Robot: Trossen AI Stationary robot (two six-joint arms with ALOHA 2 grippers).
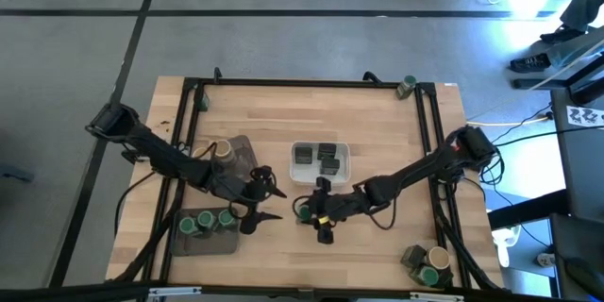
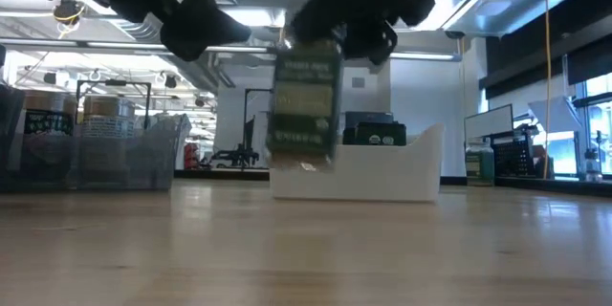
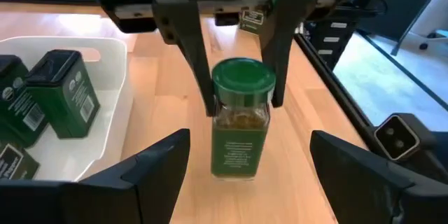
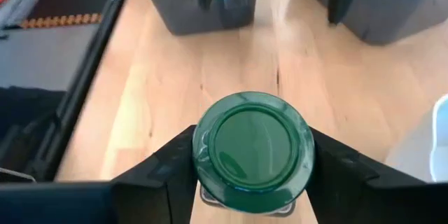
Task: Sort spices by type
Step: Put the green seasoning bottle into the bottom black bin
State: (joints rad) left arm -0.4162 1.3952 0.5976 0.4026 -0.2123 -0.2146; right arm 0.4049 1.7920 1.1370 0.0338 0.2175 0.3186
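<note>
Right gripper [image 4: 253, 164] jaws pinching green-lidded spice jar [image 3: 241, 117], its label blurring in low view; left gripper [image 3: 248, 157] jaws spreading nearby, holding nothing.

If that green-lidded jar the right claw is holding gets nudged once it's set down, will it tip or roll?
The green-lidded jar looks tall and narrow, so a high nudge would probably tip it. Its body seems squarish under the round lid, so it likely wouldn't roll far. The clear walls look smooth, perhaps slippery in the right claw.

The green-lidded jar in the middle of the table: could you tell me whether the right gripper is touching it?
Touching. In the right wrist view the right gripper has its jaws pressed against both sides of the green-lidded jar, with no gap showing.
</note>
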